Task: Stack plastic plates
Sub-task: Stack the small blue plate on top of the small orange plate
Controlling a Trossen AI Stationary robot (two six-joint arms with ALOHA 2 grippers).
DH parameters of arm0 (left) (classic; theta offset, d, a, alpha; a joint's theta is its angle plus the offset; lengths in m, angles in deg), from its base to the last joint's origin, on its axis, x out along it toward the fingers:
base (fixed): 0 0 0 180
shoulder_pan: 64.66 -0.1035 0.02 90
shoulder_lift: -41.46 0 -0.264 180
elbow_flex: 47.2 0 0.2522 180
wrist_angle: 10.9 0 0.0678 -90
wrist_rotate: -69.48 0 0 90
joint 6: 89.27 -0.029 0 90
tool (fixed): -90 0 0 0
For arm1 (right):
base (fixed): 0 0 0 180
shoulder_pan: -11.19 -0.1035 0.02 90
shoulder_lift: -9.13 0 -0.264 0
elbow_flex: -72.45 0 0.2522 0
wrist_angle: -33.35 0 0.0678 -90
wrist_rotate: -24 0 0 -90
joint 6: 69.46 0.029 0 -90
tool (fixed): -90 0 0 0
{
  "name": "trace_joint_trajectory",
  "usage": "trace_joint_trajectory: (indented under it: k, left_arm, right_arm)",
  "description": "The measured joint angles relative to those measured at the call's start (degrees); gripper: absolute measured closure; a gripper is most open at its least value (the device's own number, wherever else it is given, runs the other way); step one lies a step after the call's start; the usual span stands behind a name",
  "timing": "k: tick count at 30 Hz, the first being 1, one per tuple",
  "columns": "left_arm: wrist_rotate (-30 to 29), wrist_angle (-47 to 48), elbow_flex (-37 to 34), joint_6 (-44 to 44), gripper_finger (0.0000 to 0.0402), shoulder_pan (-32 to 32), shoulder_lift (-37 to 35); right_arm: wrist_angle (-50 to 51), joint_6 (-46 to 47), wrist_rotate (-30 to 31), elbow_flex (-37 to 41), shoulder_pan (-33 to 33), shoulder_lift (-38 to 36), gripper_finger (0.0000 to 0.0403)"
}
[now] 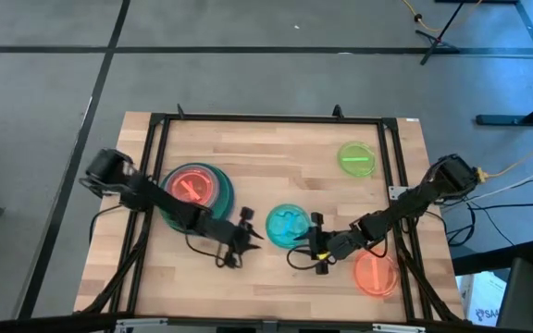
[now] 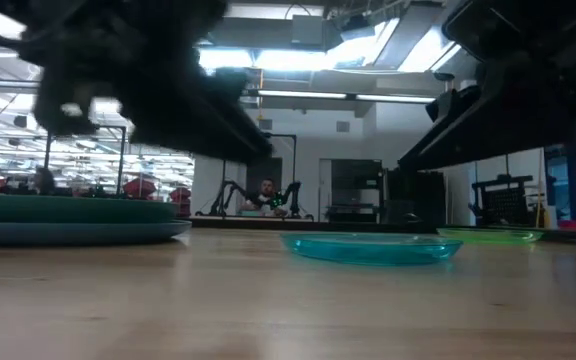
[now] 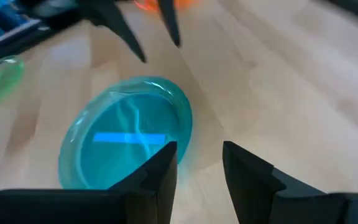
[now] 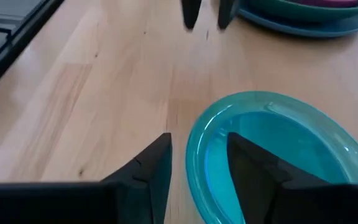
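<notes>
A small translucent teal plate (image 1: pixel 288 225) lies flat on the table between my two grippers, also in the low view (image 2: pixel 368 247). My left gripper (image 1: pixel 251 238) is open at the plate's left rim (image 3: pixel 182 124), low over the table. My right gripper (image 4: pixel 197 149) is open at the right rim; one finger (image 4: pixel 250 165) stands over the plate's inside and the other (image 4: pixel 154 165) outside it. A stack of plates (image 1: pixel 195 191) sits at the table's left, an orange-red one on top of teal and blue ones. A lime plate (image 1: pixel 356 159) and an orange plate (image 1: pixel 376 273) lie singly.
A black frame (image 1: pixel 266 118) runs round the wooden table top. The lime plate lies near the far right corner, the orange one near the near right edge beside my right arm. Bare wood shows at the table's middle far side and near left.
</notes>
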Motion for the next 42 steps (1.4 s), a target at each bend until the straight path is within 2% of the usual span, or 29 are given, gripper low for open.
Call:
trace_joint_trajectory:
  k: [7, 12, 20, 30, 38, 42]
  left_arm:
    - [0.05, 13.03, 13.09, -8.47, 0.0279, -1.93, 10.52]
    - [1.47, 17.33, 17.91, -9.71, 0.0279, -3.67, 15.24]
    - [1.32, 16.97, 18.54, -9.69, 0.0288, -5.56, 17.5]
    - [0.33, 17.41, 18.48, -9.72, 0.0393, -5.93, 17.55]
    - [-1.16, 19.67, 18.35, -7.78, 0.0399, -5.46, 16.14]
    - [-4.46, 23.91, 18.22, -5.99, 0.0398, -4.03, 13.16]
  right_arm:
    - [2.54, 1.29, 0.0, 0.0, 0.02, -0.02, 0.0255]
    - [2.81, 1.69, -0.02, 0.0, 0.02, -0.02, 0.0255]
    - [2.82, 1.69, -0.01, 0.0, 0.01, -0.02, 0.0255]
    - [2.82, 1.72, 0.04, 0.0, 0.02, -0.02, 0.0255]
    - [2.79, 1.73, 0.08, 0.0, 0.01, -0.04, 0.0255]
    - [2.47, 1.74, 0.2, 0.0, 0.02, -0.06, 0.0255]
